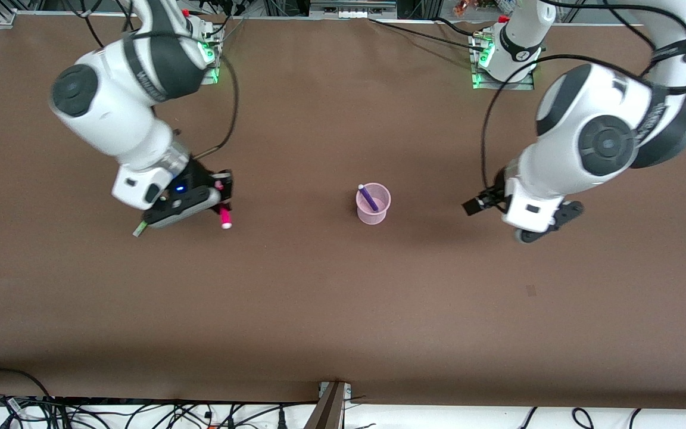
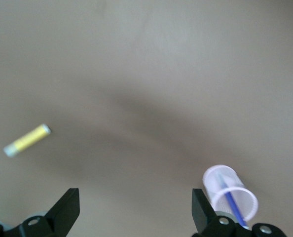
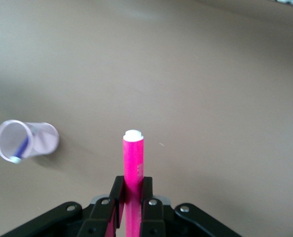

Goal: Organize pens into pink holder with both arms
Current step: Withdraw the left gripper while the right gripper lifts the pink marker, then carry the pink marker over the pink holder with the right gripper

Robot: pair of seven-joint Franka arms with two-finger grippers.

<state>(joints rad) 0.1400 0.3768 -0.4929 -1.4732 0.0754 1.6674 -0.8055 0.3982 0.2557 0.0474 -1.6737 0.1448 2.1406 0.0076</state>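
- Risk: I judge the magenta pen could strike the rim of the pink holder on insertion, because the cup is light and would tip, spilling the purple pen already standing in it.
- Risk: the pen is gripped near one end, so it may pivot between the fingers during transfer.
- Right gripper, centre-left of the front view: fingers clamped on the magenta pen, above the table.
- Left gripper, centre-right of the front view: fingers spread wide, holding nothing, above the table.
- Holder: centre of the front view, on the table between both grippers.
- Yellow pen: on the table, seen in the left wrist view only.
- Green pen: tip visible under the right gripper.
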